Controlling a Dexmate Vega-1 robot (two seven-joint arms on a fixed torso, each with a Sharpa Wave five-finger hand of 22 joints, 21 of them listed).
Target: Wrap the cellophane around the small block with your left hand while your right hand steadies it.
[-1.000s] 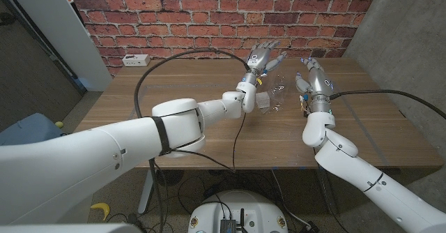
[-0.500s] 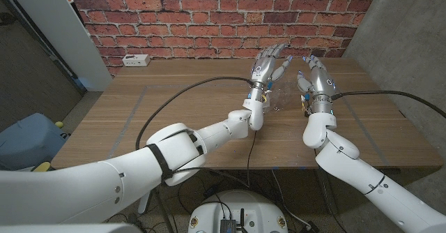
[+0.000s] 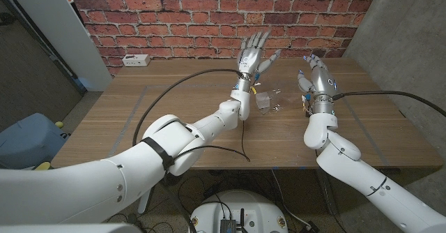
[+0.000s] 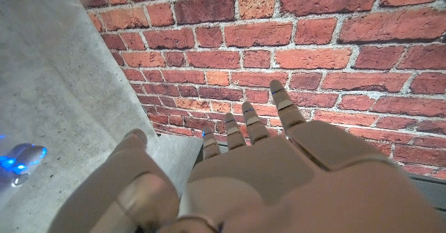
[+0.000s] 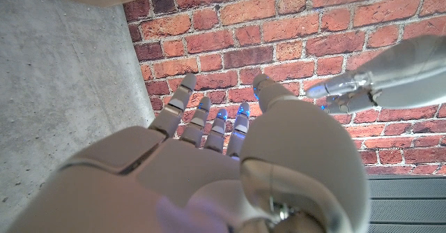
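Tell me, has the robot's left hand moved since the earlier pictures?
Yes. The left hand has moved toward the red brick wall, fingers spread.

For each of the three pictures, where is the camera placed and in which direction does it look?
Head view: on the robot's head, looking down at the wooden table; both arms, left hand, right hand, cellophane-wrapped block.
Left wrist view: behind the left hand, facing the brick wall.
Right wrist view: behind the right hand, facing the same wall.
Shared: the brick wall.
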